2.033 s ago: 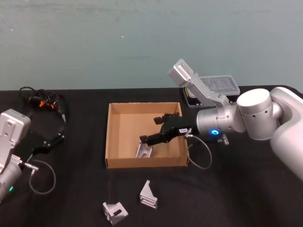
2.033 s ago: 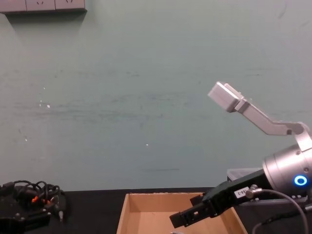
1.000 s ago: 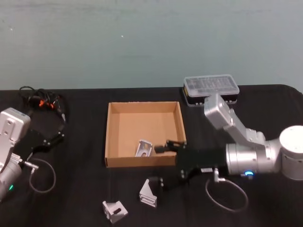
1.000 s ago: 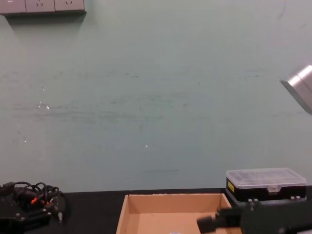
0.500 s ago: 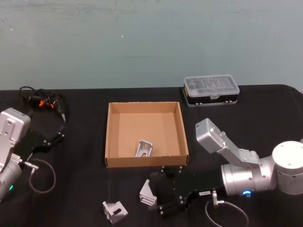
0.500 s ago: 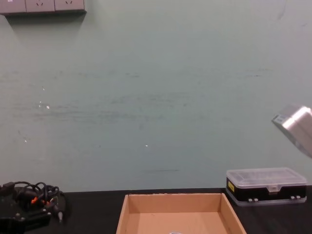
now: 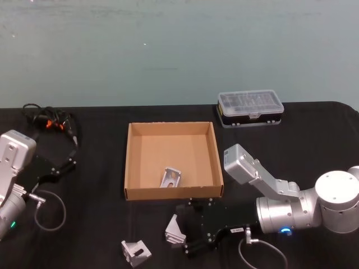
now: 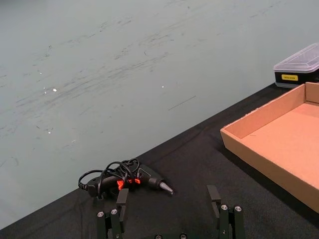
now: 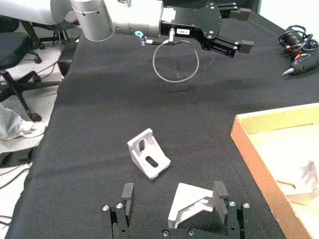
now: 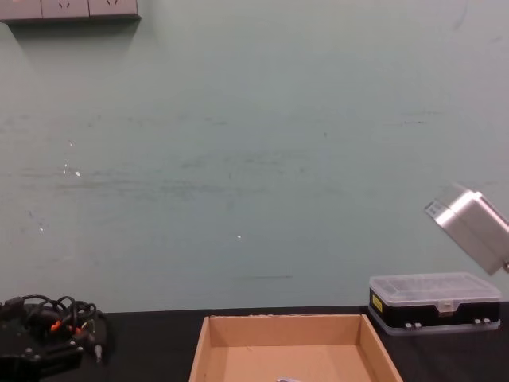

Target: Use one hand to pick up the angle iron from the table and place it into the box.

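Observation:
An angle iron [image 7: 174, 228] of silver metal stands on the black table [image 7: 95, 224] in front of the brown cardboard box [image 7: 173, 130]. My right gripper [image 7: 185, 231] is low over the table and open, with one finger on either side of it. In the right wrist view that angle iron [image 9: 192, 206] sits between the open fingers [image 9: 128, 194], closer to one of them. A second angle iron [image 7: 136, 252] lies further left, also seen as the piece [image 9: 148, 154]. Another angle iron [image 7: 171, 177] lies inside the box. My left gripper [image 7: 56, 165] is parked at the left, open.
A black plastic case with a clear lid [image 7: 251, 107] stands behind the box to the right. A black tool with a coiled cable [image 7: 49, 120] lies at the back left. The left wrist view shows the box wall [image 8: 259, 149] and that tool [image 8: 129, 177].
My right arm drew back out of the box, leaving an angle iron inside. It swung to the table's front and now has its open fingers around another angle iron. The left arm stayed put.

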You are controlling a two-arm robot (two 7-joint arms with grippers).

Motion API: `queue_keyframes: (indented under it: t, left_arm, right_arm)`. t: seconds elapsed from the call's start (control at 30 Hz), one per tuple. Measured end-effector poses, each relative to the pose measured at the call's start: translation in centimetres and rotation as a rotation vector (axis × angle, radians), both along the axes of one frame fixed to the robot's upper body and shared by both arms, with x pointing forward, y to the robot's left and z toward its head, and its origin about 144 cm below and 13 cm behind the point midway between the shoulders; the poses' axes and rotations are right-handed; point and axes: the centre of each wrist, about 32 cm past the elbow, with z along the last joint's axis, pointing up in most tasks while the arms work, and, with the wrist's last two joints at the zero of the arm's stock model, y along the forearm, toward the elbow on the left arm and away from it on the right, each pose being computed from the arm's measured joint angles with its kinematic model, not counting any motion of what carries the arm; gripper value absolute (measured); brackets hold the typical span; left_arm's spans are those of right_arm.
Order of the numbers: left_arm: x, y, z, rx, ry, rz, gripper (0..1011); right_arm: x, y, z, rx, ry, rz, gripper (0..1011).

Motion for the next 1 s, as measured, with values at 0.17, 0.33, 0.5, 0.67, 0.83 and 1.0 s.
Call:
queue_keyframes:
  t: [0.17,0.33,0.5,0.67,0.83,1.0]
  left_arm:
    - [0.0,0.0,0.0,0.0,0.0,0.0,1000]
    - [0.0,0.0,0.0,0.0,0.0,0.0,1000]
    - [0.0,0.0,0.0,0.0,0.0,0.0,1000]
    - [0.0,0.0,0.0,0.0,0.0,0.0,1000]
    - [0.0,0.0,0.0,0.0,0.0,0.0,1000]
    - [0.0,0.0,0.0,0.0,0.0,0.0,1000]
  right_arm:
    - [0.0,0.3,0.0,-0.03,0.017,-0.007,1000]
    - [0.0,0.4,0.1,-0.062,0.042,-0.017,1000]
    - [-0.1,0.6,0.2,-0.082,0.059,-0.028,1000]
    - [0.0,0.8,0.2,-0.091,0.075,-0.033,1000]
    - [0.1,1.2,0.0,-0.099,0.099,-0.035,1002]
    - [0.2,1.5,0.0,-0.105,0.111,-0.035,1000]
